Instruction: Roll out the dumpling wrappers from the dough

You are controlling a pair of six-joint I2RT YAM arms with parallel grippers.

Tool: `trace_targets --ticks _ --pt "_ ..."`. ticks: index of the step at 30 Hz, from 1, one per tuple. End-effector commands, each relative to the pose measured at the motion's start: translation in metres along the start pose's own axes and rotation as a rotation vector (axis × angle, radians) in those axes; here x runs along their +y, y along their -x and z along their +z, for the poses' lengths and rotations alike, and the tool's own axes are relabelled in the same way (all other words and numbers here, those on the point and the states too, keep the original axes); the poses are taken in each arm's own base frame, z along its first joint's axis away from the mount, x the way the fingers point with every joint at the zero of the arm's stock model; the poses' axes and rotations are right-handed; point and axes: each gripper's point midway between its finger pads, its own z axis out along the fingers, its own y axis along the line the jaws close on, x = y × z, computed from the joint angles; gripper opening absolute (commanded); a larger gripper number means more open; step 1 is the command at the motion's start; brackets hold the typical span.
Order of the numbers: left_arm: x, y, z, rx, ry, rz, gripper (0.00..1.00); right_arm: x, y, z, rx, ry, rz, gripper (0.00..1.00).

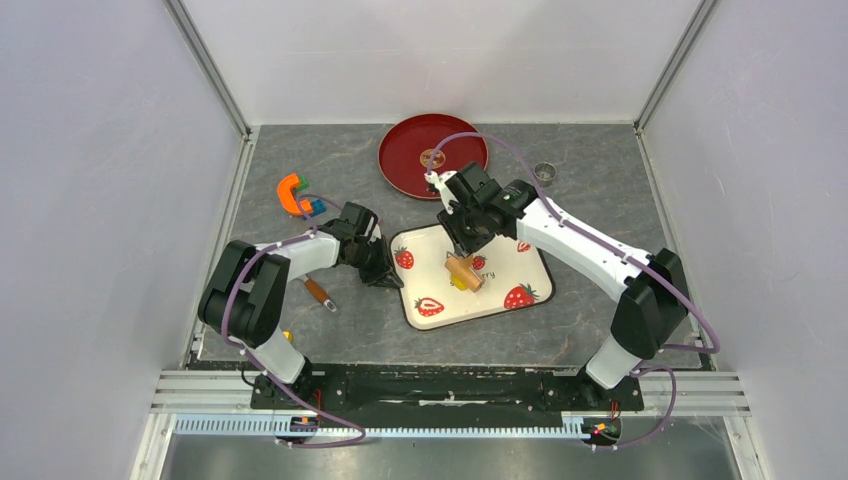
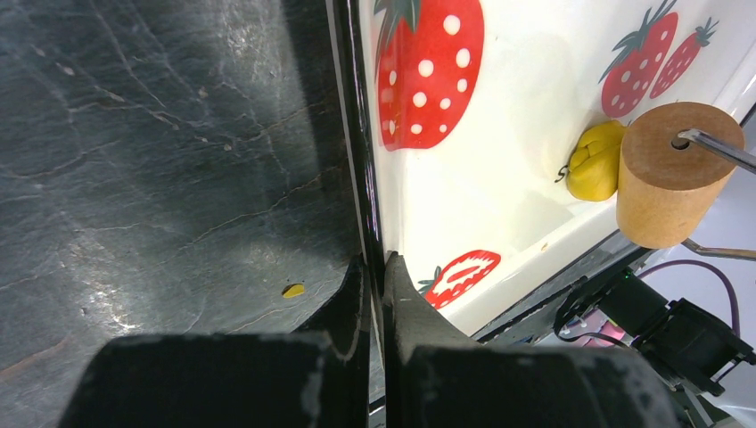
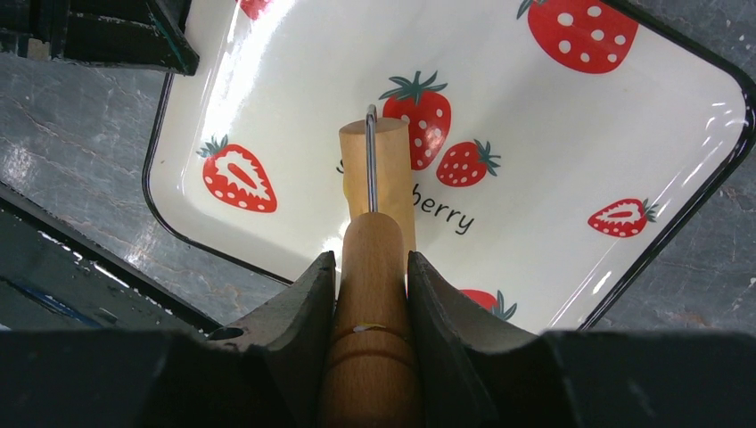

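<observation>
A white strawberry-print tray (image 1: 520,258) lies mid-table. My right gripper (image 1: 462,240) is shut on the wooden handle (image 3: 373,294) of a small roller (image 1: 463,272), whose head (image 3: 376,169) is over the tray. In the left wrist view the roller (image 2: 669,174) is next to a yellow dough lump (image 2: 595,160) on the tray. My left gripper (image 1: 385,272) is shut on the tray's left rim (image 2: 357,160), fingers (image 2: 406,303) pinching it. A small round tan decoration is printed in the middle of the red plate (image 1: 400,165).
An orange and blue tool (image 1: 297,195) lies at the back left. A brown-handled tool (image 1: 318,292) lies by the left arm. A small metal ring (image 1: 545,172) sits right of the red plate. A yellow crumb (image 2: 292,290) is on the dark mat.
</observation>
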Motion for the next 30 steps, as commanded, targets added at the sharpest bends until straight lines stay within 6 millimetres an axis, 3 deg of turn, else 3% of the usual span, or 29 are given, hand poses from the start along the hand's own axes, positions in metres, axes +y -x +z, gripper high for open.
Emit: trace_targets --ticks 1,12,30 --pt "0.023 -0.012 0.001 0.031 0.076 0.060 0.02 0.016 -0.021 0.019 0.049 0.045 -0.016 0.00" --pt "0.024 -0.011 0.001 0.030 0.080 0.058 0.02 0.020 -0.047 0.033 0.098 0.056 -0.012 0.00" --pt "0.023 -0.011 0.002 0.030 0.079 0.057 0.02 0.027 -0.052 0.018 0.168 0.098 -0.034 0.00"
